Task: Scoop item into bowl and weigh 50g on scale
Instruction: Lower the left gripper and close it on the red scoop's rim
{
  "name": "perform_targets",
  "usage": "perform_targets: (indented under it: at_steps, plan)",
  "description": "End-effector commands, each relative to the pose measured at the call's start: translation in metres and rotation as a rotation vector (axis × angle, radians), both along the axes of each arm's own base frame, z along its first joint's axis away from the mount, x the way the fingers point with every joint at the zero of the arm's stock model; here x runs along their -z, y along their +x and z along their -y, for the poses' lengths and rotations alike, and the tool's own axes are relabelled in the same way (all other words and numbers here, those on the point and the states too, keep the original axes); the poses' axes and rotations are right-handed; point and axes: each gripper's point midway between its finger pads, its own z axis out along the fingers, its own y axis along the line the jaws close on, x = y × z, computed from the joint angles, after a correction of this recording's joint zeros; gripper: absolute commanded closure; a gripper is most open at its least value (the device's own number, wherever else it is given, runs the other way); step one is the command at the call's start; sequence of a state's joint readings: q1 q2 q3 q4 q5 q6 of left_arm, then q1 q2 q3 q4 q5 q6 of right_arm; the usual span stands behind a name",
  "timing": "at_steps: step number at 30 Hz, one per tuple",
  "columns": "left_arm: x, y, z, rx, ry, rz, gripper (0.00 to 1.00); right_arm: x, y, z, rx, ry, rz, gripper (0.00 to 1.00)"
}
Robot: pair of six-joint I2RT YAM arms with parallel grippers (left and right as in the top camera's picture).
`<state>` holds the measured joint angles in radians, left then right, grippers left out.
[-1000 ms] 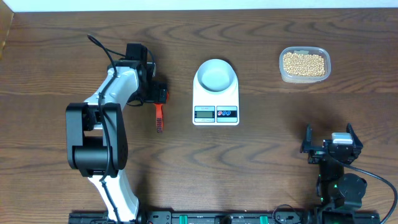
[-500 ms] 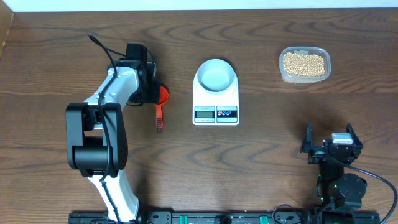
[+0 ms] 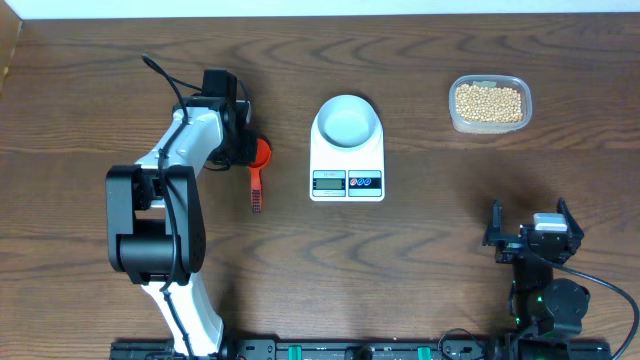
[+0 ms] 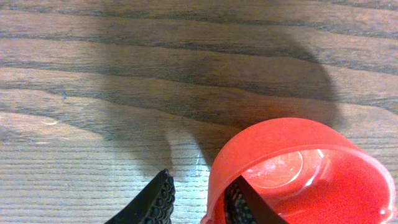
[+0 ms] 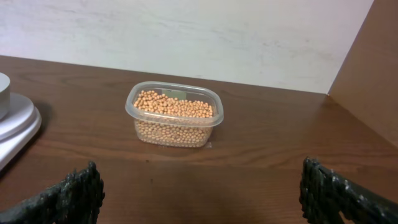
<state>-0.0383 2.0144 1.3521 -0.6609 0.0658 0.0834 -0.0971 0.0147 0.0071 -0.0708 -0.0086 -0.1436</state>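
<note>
A pale bowl (image 3: 347,121) stands on the white scale (image 3: 346,166) at the table's middle. The beans (image 3: 488,101) fill a clear tub at the back right, also seen in the right wrist view (image 5: 174,111). A red scoop (image 3: 260,158) lies left of the scale, its handle pointing to the front. My left gripper (image 3: 248,148) is down at the scoop's cup (image 4: 298,168). One finger (image 4: 245,202) is inside the cup and the other (image 4: 155,199) is outside, a small gap off the wall. My right gripper (image 3: 530,232) rests open and empty at the front right.
The clear plastic tub (image 5: 175,132) stands near the back wall, well in from the table's right edge. The scale's edge (image 5: 15,124) shows at the left of the right wrist view. The left arm's base (image 3: 246,349) occupies the front left.
The left jaws have narrowed round the scoop's cup wall. The cup, hidden under the gripper a second ago, now shows beside it. The right arm is still.
</note>
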Motion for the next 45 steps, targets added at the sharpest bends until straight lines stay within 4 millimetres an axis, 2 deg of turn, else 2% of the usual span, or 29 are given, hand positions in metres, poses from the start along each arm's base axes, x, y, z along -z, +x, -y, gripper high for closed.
perform_targets:
  at_steps: [1, 7, 12, 14, 20, 39, 45]
  plan:
    - [0.0060, -0.0055, -0.0001, 0.006, 0.000, -0.022, 0.74, 0.0007, -0.0004, 0.0011, 0.002, -0.010, -0.002, 0.01]
    - [0.0060, -0.0055, 0.0000, 0.006, 0.000, -0.022, 0.76, 0.0007, -0.0004, 0.0011, 0.002, -0.010, -0.002, 0.01]
    - [0.0060, -0.0055, 0.0000, 0.006, 0.000, -0.022, 0.81, 0.0007, -0.0004, 0.0011, 0.002, -0.010, -0.002, 0.01]
    - [0.0060, -0.0055, -0.0001, 0.006, 0.000, -0.022, 0.87, 0.0007, -0.0004, 0.0011, 0.002, -0.010, -0.002, 0.01]
    - [0.0060, -0.0055, -0.0001, 0.006, 0.000, -0.022, 0.92, 0.0007, -0.0004, 0.0011, 0.002, -0.010, -0.002, 0.01]
    - [0.0057, -0.0053, -0.0001, 0.006, 0.000, -0.021, 0.93, 0.0007, -0.0004, 0.0011, 0.002, -0.010, -0.002, 0.01]
    - [-0.0030, -0.0028, 0.0000, 0.006, -0.001, 0.002, 0.92, 0.0007, -0.0004, 0.0011, 0.002, -0.010, -0.002, 0.01]
